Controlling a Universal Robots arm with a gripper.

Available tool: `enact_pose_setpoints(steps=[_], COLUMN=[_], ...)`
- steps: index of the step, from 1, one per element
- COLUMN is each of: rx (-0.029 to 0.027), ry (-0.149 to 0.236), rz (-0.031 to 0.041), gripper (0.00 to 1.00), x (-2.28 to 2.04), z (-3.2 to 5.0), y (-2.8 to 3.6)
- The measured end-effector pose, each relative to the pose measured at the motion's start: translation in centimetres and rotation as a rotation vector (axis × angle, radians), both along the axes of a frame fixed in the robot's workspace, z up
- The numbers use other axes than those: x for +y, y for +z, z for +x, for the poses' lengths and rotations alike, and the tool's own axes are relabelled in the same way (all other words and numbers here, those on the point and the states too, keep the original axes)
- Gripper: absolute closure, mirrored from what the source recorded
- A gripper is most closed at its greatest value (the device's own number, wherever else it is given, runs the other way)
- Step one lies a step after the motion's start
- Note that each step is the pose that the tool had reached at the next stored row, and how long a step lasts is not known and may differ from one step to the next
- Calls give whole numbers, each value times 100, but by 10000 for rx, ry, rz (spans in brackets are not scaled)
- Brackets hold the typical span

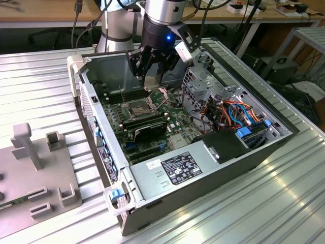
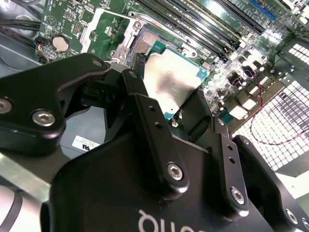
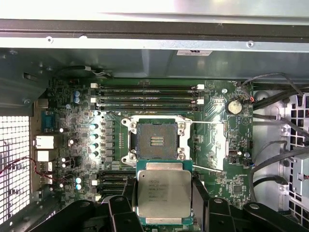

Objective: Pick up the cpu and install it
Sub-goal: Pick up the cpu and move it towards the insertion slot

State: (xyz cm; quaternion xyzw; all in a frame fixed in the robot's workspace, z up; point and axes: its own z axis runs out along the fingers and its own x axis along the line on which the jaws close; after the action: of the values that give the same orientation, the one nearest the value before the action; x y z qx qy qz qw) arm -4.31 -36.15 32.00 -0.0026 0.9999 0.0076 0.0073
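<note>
- Computer case (image 1: 193,166): it lies open-topped on the ribbed metal table (image 1: 284,213). Inside, you have a green motherboard (image 1: 175,114) on the case floor.
- Power supply (image 1: 177,168): a grey box with a label, set against the case's near edge.
- Cables (image 1: 236,109): an orange and blue bundle at the case edge on the exterior view's right, beside a perforated metal cage (image 1: 203,76).
- Socket (image 3: 155,140): a dark square in a metal frame near the middle of the board. It stands open with its contact field bare.
- Memory slots (image 3: 145,96): long parallel rows just beyond the socket, toward the case's far wall.
- Long black card (image 1: 150,131): it stands on the board just on the near side of the socket.
- Grey fixture (image 1: 35,168): it sits on the table at the edge on the exterior view's left, well apart from the case.
- Gripper (image 1: 152,71): it hangs inside the case above the board. Its black fingers (image 3: 200,193) are closed narrowly on two opposite edges of the cpu.
- Cpu (image 3: 163,195): a silver-topped square in the gripper's grasp. It is held flat above the board just beside the socket and is not seated.
</note>
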Motion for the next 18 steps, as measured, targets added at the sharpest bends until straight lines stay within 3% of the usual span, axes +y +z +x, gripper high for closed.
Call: enact_pose_setpoints(steps=[11, 18], rx=[-5, -15], ry=[-1, 0], rz=[4, 1], gripper=[45, 45], x=[0, 10], z=[-12, -90], y=[-15, -200])
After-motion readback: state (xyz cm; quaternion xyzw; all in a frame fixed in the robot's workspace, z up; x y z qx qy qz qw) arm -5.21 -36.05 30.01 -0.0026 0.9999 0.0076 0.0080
